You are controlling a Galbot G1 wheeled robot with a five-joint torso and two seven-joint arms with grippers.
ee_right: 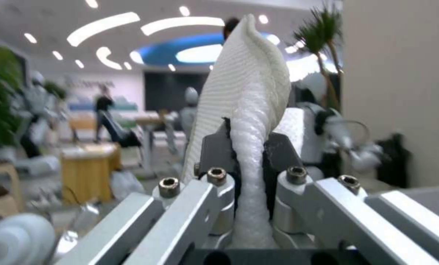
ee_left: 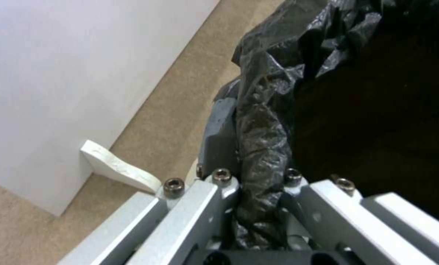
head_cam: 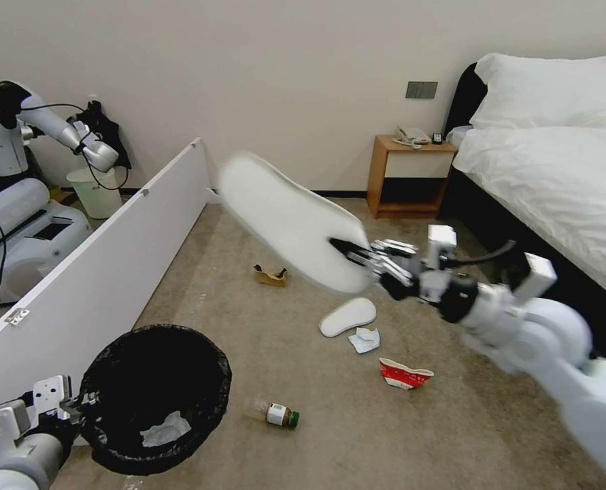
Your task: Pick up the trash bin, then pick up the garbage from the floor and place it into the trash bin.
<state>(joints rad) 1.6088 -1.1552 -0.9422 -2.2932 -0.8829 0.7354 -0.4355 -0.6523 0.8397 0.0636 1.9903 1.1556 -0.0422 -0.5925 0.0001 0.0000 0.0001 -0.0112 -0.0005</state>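
One white slipper (head_cam: 285, 221) is clamped by its edge in the right end effector (head_cam: 357, 255), raised above the carpet. The left end effector (head_cam: 78, 408) is closed on the black-bagged rim of the trash bin (head_cam: 156, 395), held low at the robot's left. On the floor lie another slipper (head_cam: 347, 316), a tissue (head_cam: 365, 339), a red-white carton (head_cam: 403, 373), a bottle (head_cam: 275, 414) and torn cardboard (head_cam: 271, 275).

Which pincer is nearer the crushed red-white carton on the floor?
Right. The right pincer holds a slipper above the carton; the left pincer grips the trash bin rim farther away.
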